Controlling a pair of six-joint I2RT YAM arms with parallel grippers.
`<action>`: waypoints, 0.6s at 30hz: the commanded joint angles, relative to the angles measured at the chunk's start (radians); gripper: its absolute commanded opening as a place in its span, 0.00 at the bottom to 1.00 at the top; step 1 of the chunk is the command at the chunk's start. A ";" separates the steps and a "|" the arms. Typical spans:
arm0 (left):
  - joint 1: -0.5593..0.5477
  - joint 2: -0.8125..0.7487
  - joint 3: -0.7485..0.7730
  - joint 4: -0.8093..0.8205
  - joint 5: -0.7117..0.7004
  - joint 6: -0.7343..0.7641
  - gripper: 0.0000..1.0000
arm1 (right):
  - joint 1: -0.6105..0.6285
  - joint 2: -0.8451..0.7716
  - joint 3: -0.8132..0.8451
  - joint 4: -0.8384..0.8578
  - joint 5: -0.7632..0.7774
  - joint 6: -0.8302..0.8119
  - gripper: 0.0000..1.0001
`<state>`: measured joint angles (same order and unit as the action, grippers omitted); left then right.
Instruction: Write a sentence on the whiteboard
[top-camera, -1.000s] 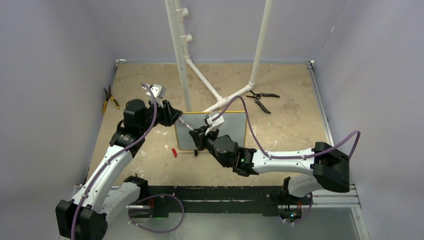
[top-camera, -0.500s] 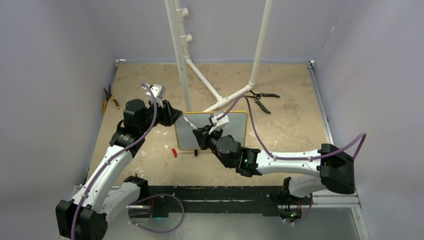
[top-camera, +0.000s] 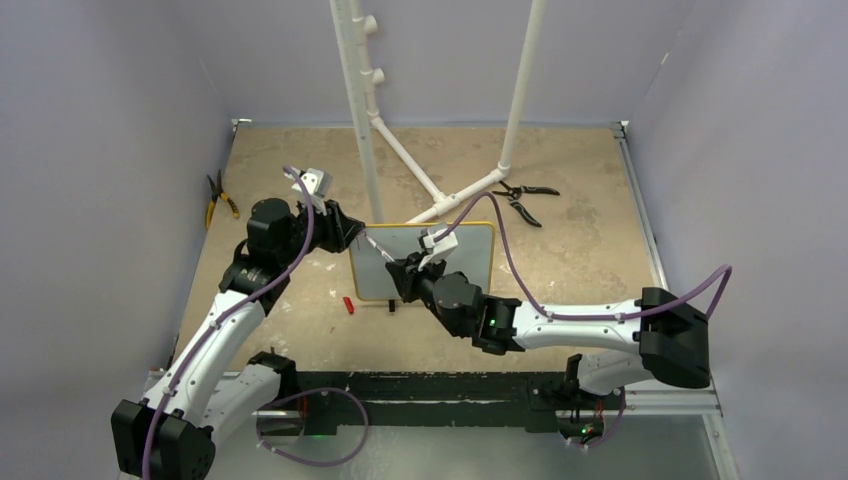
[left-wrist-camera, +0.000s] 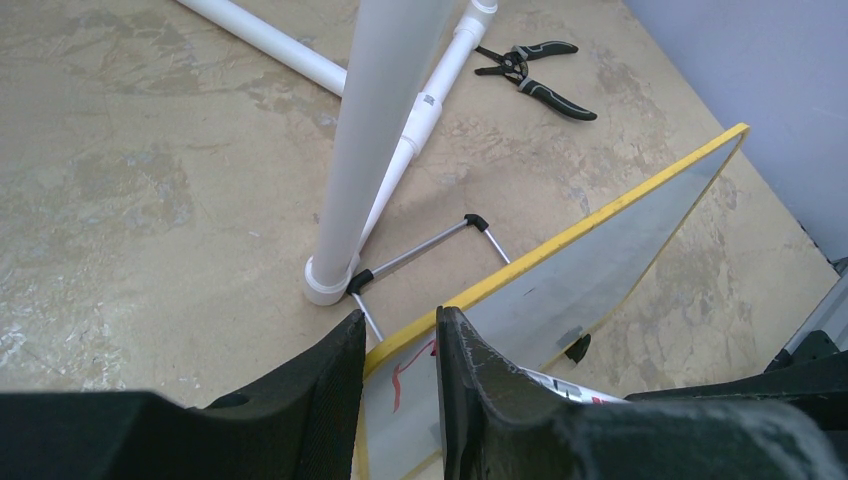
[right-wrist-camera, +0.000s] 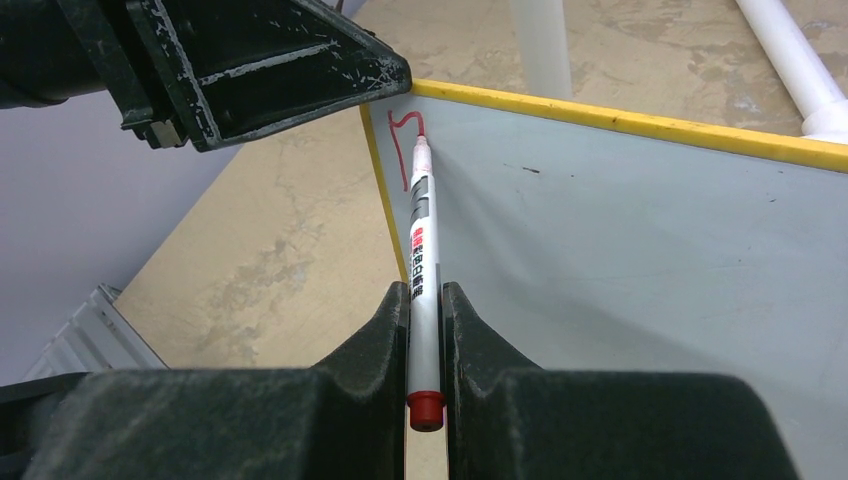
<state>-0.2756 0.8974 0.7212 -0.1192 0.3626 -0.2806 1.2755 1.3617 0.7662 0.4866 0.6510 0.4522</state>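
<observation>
The whiteboard (top-camera: 462, 256) stands upright mid-table; it also shows in the left wrist view (left-wrist-camera: 600, 270) and the right wrist view (right-wrist-camera: 650, 230). My left gripper (top-camera: 352, 233) (left-wrist-camera: 400, 350) is shut on its top-left yellow edge. My right gripper (top-camera: 402, 268) (right-wrist-camera: 427, 300) is shut on a white marker (right-wrist-camera: 425, 240) with a red end plug. The marker's tip touches the board near the top-left corner. The sentence is only a short red stroke (right-wrist-camera: 402, 135) there, also seen in the left wrist view (left-wrist-camera: 400, 378).
A white pipe stand (top-camera: 365, 120) rises just behind the board, its foot (left-wrist-camera: 330, 280) beside the board's wire prop. Black pliers (top-camera: 525, 196) lie at the back right. Yellow-handled pliers (top-camera: 220, 198) lie at the far left. A red cap (top-camera: 347, 306) lies in front of the board.
My right arm's elbow swung to the right and the wrist shifted slightly along the board with the marker. The left arm and the board have stayed still.
</observation>
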 joint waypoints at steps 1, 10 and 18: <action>0.001 -0.003 -0.014 0.018 0.026 -0.012 0.30 | -0.005 0.008 -0.005 0.024 0.007 -0.007 0.00; 0.001 0.001 -0.014 0.018 0.026 -0.011 0.30 | -0.005 0.045 0.031 0.057 0.002 -0.041 0.00; 0.001 0.001 -0.014 0.016 0.026 -0.011 0.30 | -0.005 0.064 0.047 0.064 -0.017 -0.054 0.00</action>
<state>-0.2749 0.8974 0.7212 -0.1177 0.3618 -0.2802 1.2762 1.4097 0.7704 0.5262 0.6159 0.4240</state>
